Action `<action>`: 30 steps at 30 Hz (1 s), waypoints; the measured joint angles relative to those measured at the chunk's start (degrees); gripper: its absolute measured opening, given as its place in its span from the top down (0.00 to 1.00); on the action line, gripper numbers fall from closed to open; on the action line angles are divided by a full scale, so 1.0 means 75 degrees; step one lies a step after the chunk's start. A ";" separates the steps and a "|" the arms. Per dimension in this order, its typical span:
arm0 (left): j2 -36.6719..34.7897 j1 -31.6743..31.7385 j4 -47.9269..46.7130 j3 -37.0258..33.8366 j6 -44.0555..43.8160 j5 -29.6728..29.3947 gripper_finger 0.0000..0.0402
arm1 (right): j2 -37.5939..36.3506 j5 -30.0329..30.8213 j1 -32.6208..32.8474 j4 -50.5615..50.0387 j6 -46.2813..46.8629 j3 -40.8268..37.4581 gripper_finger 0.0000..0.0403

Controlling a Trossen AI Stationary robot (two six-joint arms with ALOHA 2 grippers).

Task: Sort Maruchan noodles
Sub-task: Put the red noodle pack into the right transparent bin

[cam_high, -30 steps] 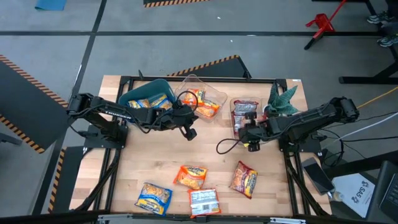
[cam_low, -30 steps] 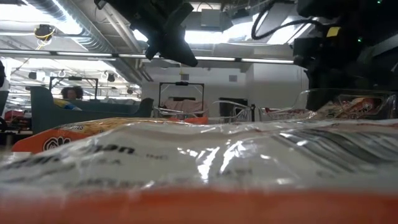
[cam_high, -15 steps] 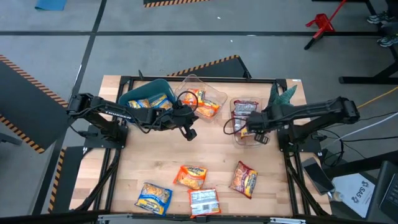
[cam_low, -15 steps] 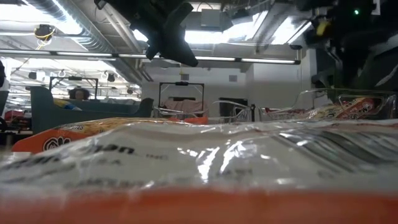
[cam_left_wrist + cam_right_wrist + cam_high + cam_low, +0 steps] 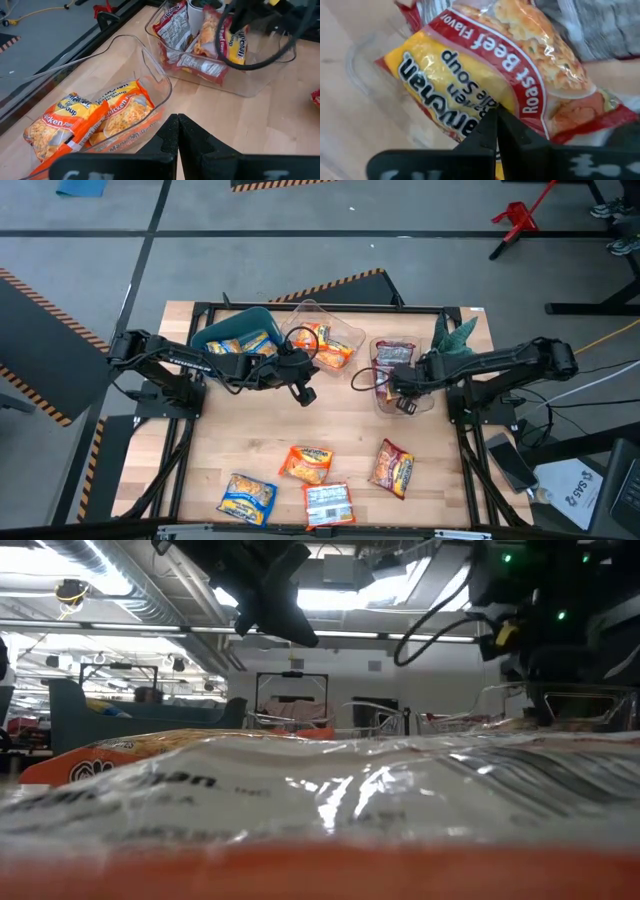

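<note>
Since the earlier frames the right gripper (image 5: 403, 402) has shifted only a little, staying over the clear container's near edge; its jaws, slightly parted before, are now fully closed with nothing between them. The left gripper (image 5: 306, 393) has not moved.

The room is a workshop with a grey floor (image 5: 300, 265) crossed by dark lines and by orange-and-black hazard tape (image 5: 335, 284). In the low view, ceiling light strips (image 5: 350, 598) and ductwork are seen beyond the counter.

The counter (image 5: 340, 435) is a pale wooden top inside a black frame. Along its far side three containers are set in a row: a teal bin (image 5: 232, 334) on the left holding blue-yellow packets (image 5: 245, 343), a second clear container (image 5: 325, 340) in the middle holding orange packets (image 5: 322, 345), and the first clear container on the right holding red-white packets (image 5: 393, 358). A green potted plant stands at the far right corner.

On the near part of the counter four Maruchan noodles packets lie loose: a blue-yellow packet (image 5: 247, 498) on the left, an orange packet (image 5: 307, 463), a silvery packet (image 5: 328, 502) and a red packet (image 5: 394, 467) on the right.

The left gripper is held just near of the middle container, its jaws closed and empty.

In the right wrist view a Roast Beef packet (image 5: 495, 80) is seen directly beyond the closed jaws.
</note>
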 joint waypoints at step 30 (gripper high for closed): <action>-0.0635 -0.0656 0.0054 -0.0004 -0.0332 0.4696 1.00 | -0.0210 -0.3348 0.2460 0.1587 0.0725 0.1536 1.00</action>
